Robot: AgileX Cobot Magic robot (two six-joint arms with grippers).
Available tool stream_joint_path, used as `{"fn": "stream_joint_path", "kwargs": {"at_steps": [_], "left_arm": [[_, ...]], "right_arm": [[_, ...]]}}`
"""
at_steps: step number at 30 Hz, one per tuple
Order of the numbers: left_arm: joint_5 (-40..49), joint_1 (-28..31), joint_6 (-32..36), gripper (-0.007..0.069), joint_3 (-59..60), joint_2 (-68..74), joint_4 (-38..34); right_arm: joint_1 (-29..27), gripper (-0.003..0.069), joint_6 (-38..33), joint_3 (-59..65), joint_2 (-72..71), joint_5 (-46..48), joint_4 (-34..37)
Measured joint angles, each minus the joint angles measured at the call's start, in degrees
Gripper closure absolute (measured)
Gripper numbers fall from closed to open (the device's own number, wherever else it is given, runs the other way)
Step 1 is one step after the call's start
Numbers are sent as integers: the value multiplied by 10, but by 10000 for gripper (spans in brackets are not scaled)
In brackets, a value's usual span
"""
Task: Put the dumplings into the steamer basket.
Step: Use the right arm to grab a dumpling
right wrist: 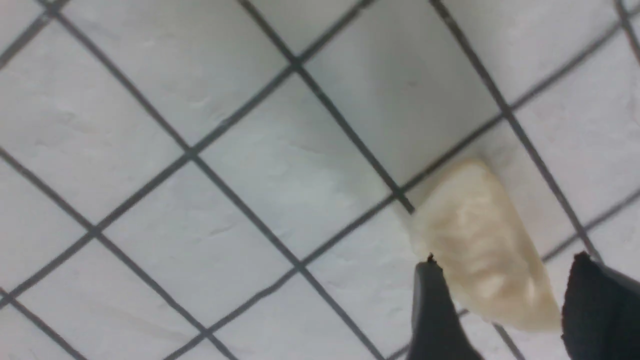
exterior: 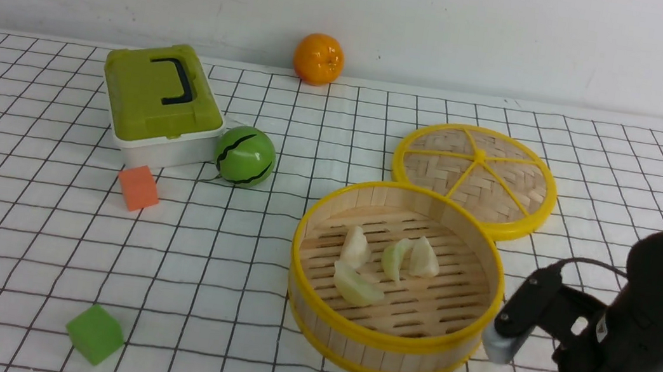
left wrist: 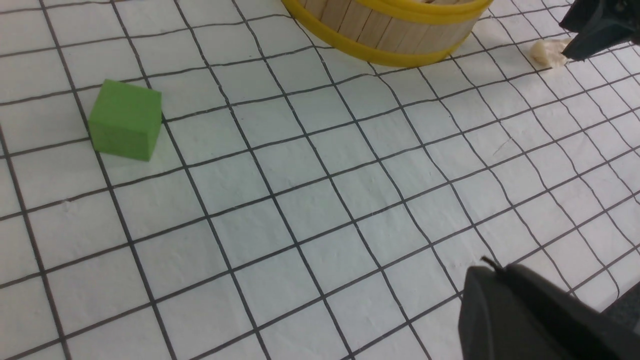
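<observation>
1. Here, right of centre: basket, round and deep, upright on the checked cloth, uncovered.
2. Inside, on the slatted floor: 4 dumplings, 3 in a loose row toward the far side, 1 nearer the front left.
3. Just behind the basket, to its right: flat woven lid with yellow spokes, lying on the cloth.
4. Outside the basket, on the cloth by its near right side: 1 loose dumpling, cream-coloured.
5. Right gripper: lowered over the loose dumpling, 1 finger close on each side; jaws narrow; actual squeeze not discernible.
6. Left gripper: closed, over cloth in front of the basket.
7. Elsewhere on the cloth: green cube at front left, orange cube, striped green ball beside a green-lidded box, orange at the far edge.
</observation>
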Motion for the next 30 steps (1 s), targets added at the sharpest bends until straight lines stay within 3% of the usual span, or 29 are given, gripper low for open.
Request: {"fn": "stream_joint_path", "kwargs": {"at_steps": [4,8,26,30], "left_arm": [[0,0,0,606,0,0,1],[-2,0,0,604,0,0,5],[-3,0,0,604,0,0,9],[-3,0,0,604,0,0,9]], "right_arm": [[0,308,-79,22,0,-47,20],[0,308,-99,28,0,-77,27],[0,312,-94,29,12,-79,30],[0,359,-73,29,30,-75,30]]}}
